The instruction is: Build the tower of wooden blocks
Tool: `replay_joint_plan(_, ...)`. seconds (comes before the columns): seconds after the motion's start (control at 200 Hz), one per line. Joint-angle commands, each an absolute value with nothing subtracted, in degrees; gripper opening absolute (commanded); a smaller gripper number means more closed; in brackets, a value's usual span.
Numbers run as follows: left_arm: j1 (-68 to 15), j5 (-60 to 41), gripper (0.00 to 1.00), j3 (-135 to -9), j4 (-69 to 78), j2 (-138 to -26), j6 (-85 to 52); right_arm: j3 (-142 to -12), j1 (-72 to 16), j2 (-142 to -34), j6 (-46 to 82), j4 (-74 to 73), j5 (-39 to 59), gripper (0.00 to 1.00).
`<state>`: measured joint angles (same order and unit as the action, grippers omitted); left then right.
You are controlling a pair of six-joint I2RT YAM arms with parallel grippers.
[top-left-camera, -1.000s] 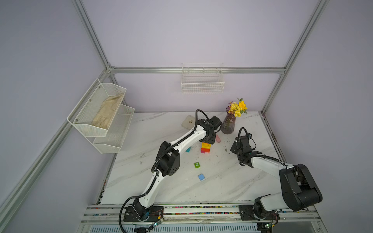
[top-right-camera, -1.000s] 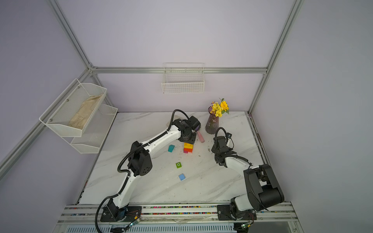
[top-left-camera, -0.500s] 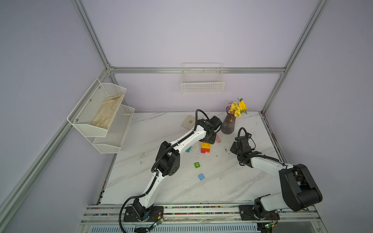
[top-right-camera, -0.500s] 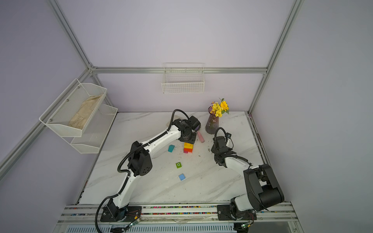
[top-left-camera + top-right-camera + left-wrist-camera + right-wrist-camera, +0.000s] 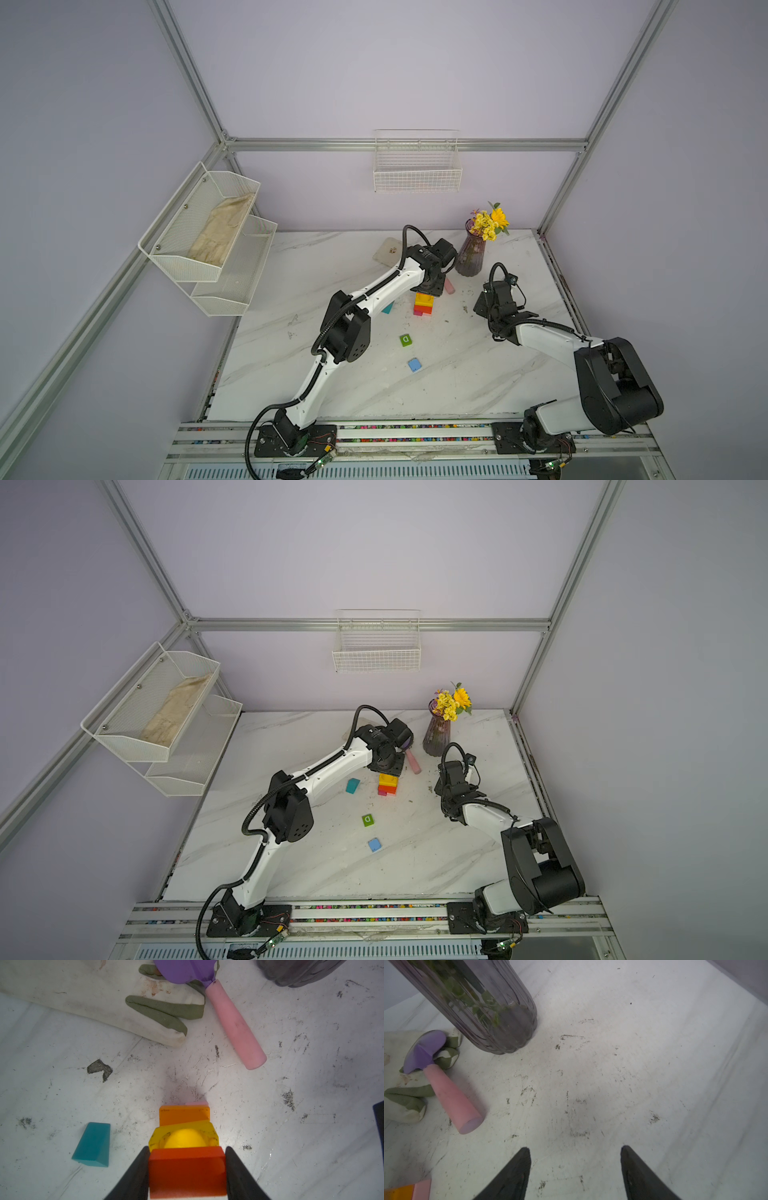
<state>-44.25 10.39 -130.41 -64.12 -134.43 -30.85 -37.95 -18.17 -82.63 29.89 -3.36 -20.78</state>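
The left gripper [image 5: 187,1169] has its jaws closed partway on the two short sides of a flat red painted wood block [image 5: 187,1172]. It holds this level over the tower [image 5: 424,306], a narrow stack of painted wood blocks standing toward the far middle of the white marble-pattern table [image 5: 633,1064]. In the left wrist view the uppermost piece of the stack is a yellow block [image 5: 184,1136], set slightly askew on an orange block [image 5: 184,1114], with a pink edge showing at the base. Whether the red block touches the yellow block cannot be told. The right gripper [image 5: 575,1167] has its jaws wide apart and empty over bare table, well apart from the tower. The red block is judged light, rigid and smooth-painted, hence liable to slide; the present side grip appears sound. The skewed yellow block offers a doubtful seat, and a nudge could topple the stack. Loose pieces noted are a teal wedge-shaped block [image 5: 92,1145] near the tower, and a green lettered cube [image 5: 406,340] and small blue block [image 5: 414,365] nearer the robot bases. Just behind the tower are a purple trowel with pink handle [image 5: 234,1024], lying partly on a white-and-green fabric glove [image 5: 104,999], and a purple ribbed glass vase [image 5: 471,257] of yellow flowers. These restrict approach from the far side.
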Motion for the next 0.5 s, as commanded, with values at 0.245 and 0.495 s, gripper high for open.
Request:
replay_joint_plan(0.245, -44.0, 9.5, 0.42, -131.6, -62.9, -134.7, -31.7, -39.9, -18.9, -83.5, 29.6, -2.4, -22.4, 0.71)
replay_joint_plan(0.495, -44.0, 9.7, 0.50, -131.0, -62.9, -134.2, -32.0, -40.0, -19.2, -83.8, 29.6, -2.1, -22.9, 0.71)
